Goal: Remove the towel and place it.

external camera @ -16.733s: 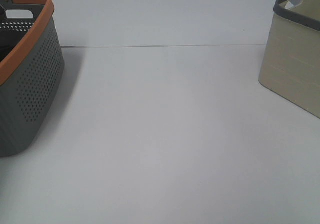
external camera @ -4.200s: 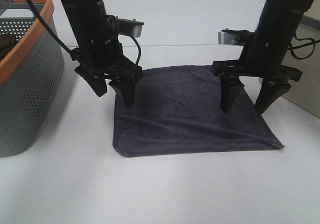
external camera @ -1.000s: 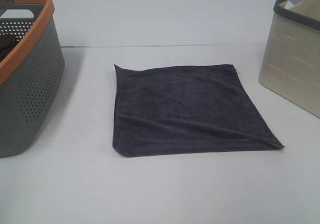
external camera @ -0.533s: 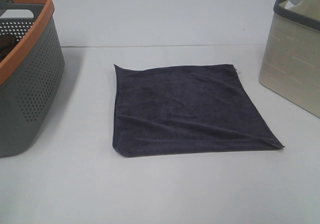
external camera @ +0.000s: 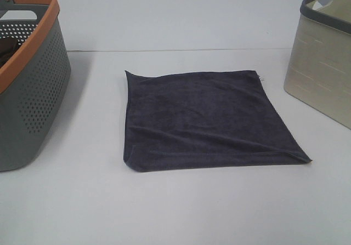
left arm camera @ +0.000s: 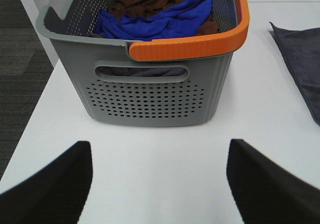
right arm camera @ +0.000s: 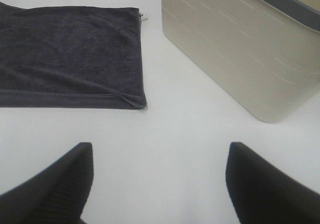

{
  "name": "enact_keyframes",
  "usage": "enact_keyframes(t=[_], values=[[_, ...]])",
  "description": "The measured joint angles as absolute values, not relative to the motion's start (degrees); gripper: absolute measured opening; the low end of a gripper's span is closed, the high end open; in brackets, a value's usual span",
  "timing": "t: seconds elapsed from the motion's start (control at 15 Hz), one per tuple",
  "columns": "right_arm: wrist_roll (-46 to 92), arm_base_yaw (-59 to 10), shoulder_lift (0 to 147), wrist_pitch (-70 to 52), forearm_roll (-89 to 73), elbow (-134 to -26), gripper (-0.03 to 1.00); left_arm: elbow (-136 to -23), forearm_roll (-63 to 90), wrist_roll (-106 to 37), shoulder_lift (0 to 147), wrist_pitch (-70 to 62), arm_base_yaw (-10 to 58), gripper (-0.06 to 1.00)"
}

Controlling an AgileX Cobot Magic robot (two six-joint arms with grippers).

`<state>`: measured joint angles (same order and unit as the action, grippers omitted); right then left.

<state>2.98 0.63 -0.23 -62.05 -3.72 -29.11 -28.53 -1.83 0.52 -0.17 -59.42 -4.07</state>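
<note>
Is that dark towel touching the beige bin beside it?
Apart. The right wrist view shows bare table between the towel and the beige bin.

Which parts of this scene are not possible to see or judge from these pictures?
- Beige basket: its inside is hidden by its own wall in the exterior high and right wrist views.
- Grey basket: cut off by the left edge in the exterior high view.
- Towel: its white tag is too small to read.
- Cloths: the lower layers are covered.
</note>
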Motion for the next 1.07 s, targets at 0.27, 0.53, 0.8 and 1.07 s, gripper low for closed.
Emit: enact_keyframes(t=[0.27, 0.53, 0.8, 1.07], values=[[0.00, 0.63, -0.23, -61.31, -1.66, -28.76, 0.66, -28.53, -2.69, 2.86, -0.17, -59.42, -4.07, 0.71], [-0.92, 0.63, -0.23, -61.25, -0.86, -28.76, 0.66, -28.53, -2.86, 3.04, -0.17, -59.42, -4.07, 0.71], [-1.09, 0.63, -0.23, -61.25, -0.86, -28.76, 0.66, -28.53, -2.86, 3.04, -0.17, -59.42, -4.07, 0.71], [-1.09, 0.63, -0.23, -61.25, -0.86, -28.76, 0.66, -28.53, -2.86, 3.04, -0.23, -59.42, -4.07, 0.71]])
